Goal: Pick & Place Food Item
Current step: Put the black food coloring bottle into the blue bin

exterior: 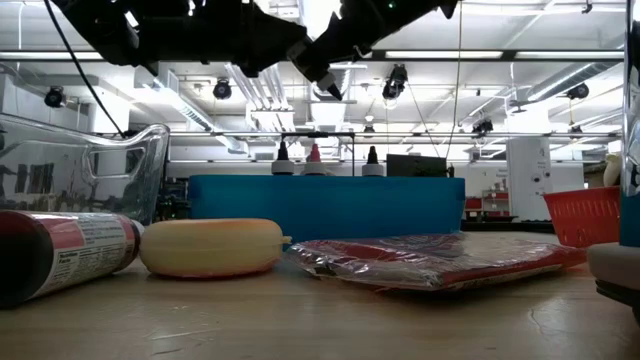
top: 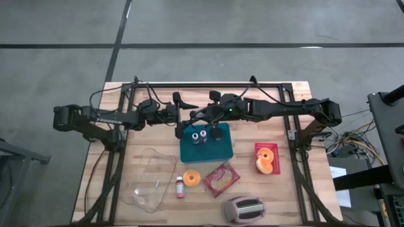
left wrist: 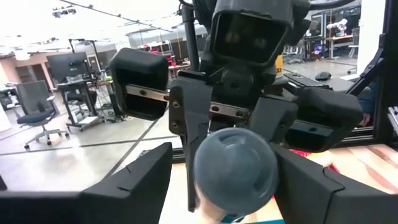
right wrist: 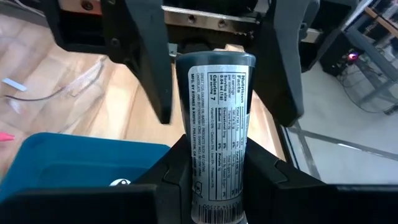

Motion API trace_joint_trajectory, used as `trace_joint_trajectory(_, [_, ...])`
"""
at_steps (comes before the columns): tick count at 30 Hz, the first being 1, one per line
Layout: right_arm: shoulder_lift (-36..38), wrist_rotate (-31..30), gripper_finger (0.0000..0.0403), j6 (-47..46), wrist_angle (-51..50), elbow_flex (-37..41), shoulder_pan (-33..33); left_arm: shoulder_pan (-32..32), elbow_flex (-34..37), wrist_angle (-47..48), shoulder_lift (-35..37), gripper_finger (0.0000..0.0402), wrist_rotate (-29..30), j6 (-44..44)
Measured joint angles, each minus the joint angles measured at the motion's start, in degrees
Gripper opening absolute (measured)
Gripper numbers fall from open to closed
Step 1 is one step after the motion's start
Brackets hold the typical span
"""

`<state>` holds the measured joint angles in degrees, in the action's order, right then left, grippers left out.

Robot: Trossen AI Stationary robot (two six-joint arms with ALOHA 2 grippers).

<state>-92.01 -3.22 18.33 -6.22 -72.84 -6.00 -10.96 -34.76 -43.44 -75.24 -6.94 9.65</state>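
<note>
Overhead, right gripper (right wrist: 214, 180) jaws clamp the bottle (right wrist: 214, 124); left gripper (left wrist: 233, 180) jaws flank it, apart.

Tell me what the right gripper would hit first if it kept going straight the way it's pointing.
The left gripper, most likely. The right gripper is shut on a labelled bottle, whose far end already sits between the left gripper's open fingers, above the blue bin. Depth is uncertain.

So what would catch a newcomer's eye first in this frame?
The two grippers meeting above the back edge of the teal bin: the right gripper grips a labelled bottle by its lower end, while the left gripper, jaws spread, stands on either side of its top. Next, the colourful clutter toward the table's front: an orange roll, a red basket and a clear container.
</note>
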Motion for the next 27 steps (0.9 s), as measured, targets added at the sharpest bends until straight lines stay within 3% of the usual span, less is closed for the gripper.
trace_joint_trajectory(4, [0.0, 0.52, 0.0084, -0.17, 0.15, 0.0, 0.0, 0.0, 0.0, 0.0, 0.04, 0.0221, 0.33, 0.35])
trace_joint_trajectory(11, [0.0, 0.43, 0.0084, -0.37, 0.23, 0.0, -0.04, 0.04, 0.02, 0.0, 0.09, 0.0133, 0.52, 2.11])
trace_joint_trajectory(22, [0.0, 0.3, 0.0084, 0.0, 0.2, -0.02, -0.04, 0.04, -0.11, -0.08, 0.09, 0.0133, 0.57, 5.32])
trace_joint_trajectory(27, [0.0, 0.32, 0.0101, -0.03, 0.22, -0.05, -0.02, 0.04, -0.11, -0.42, 0.09, 0.0133, 0.53, 6.22])
